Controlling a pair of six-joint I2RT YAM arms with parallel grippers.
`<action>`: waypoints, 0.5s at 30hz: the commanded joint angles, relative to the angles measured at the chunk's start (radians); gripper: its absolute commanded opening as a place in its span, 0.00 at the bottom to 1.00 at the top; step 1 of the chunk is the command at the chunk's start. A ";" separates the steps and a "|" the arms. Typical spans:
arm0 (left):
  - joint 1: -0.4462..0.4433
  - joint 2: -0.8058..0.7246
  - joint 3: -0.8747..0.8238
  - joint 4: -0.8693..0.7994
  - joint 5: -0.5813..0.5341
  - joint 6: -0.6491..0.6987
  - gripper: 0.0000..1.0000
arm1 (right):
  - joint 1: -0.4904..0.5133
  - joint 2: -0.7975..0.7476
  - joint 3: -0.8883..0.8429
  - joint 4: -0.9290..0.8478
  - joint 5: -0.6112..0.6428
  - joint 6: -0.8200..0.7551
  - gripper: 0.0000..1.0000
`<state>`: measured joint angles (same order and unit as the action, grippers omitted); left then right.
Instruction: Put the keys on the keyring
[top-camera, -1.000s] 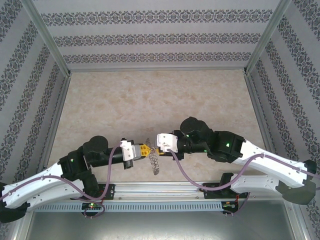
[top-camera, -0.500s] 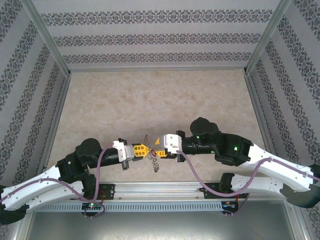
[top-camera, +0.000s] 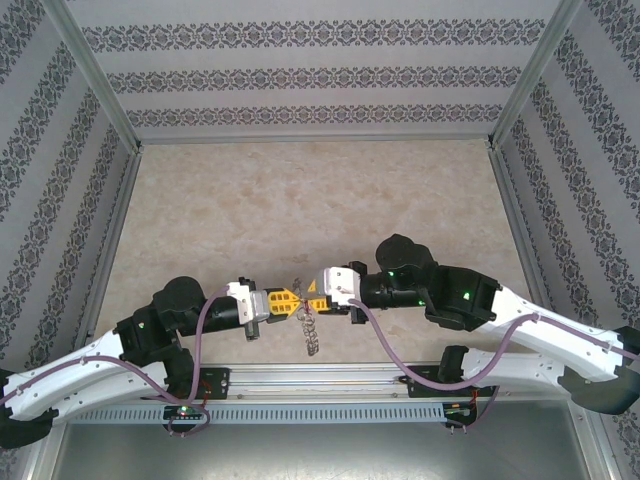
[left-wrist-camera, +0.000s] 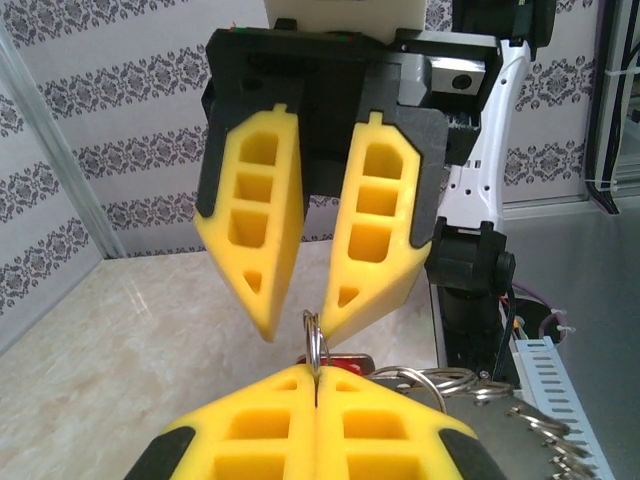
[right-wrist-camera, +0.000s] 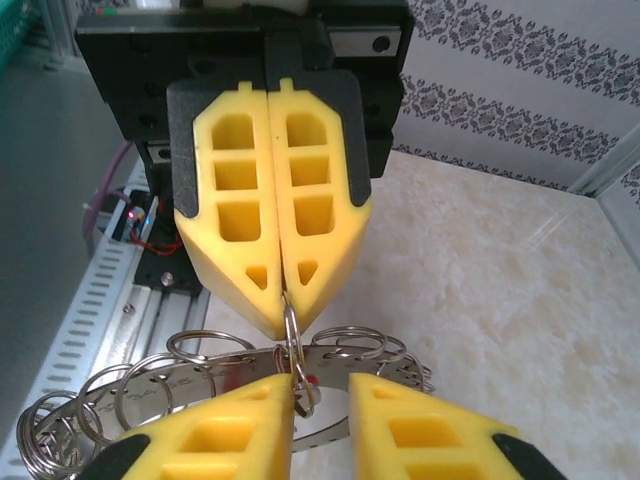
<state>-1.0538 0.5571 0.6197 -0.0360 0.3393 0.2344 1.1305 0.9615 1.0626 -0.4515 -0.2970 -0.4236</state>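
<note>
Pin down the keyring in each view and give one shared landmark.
Top external: keyring low centre, dangling from the left gripper.
Left wrist: keyring bottom centre to lower right, one loop rising from the left gripper.
Right wrist: keyring lower left to centre, one loop pinched above.
Shared landmark: the left gripper's shut yellow fingers pinching that loop.

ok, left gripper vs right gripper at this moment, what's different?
Left gripper: fingers pressed shut. Right gripper: fingers apart, with a clear gap between them.
The left gripper pinches a small loop of the keyring. The right gripper grips nothing, and its fingers appear to flank that same loop.
Shared: both have yellow fingers and point tip to tip at each other.
</note>
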 joint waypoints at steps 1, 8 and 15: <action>-0.012 -0.002 0.011 0.079 0.022 -0.009 0.00 | 0.008 0.003 0.008 0.007 -0.007 0.002 0.14; -0.012 -0.014 0.007 0.088 0.023 -0.008 0.00 | 0.004 0.006 0.007 -0.009 0.002 0.002 0.05; -0.012 -0.032 0.001 0.092 0.022 -0.008 0.00 | 0.001 0.000 -0.009 -0.019 0.011 0.012 0.11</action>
<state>-1.0538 0.5518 0.6189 -0.0360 0.3332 0.2344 1.1301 0.9649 1.0626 -0.4614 -0.3038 -0.4221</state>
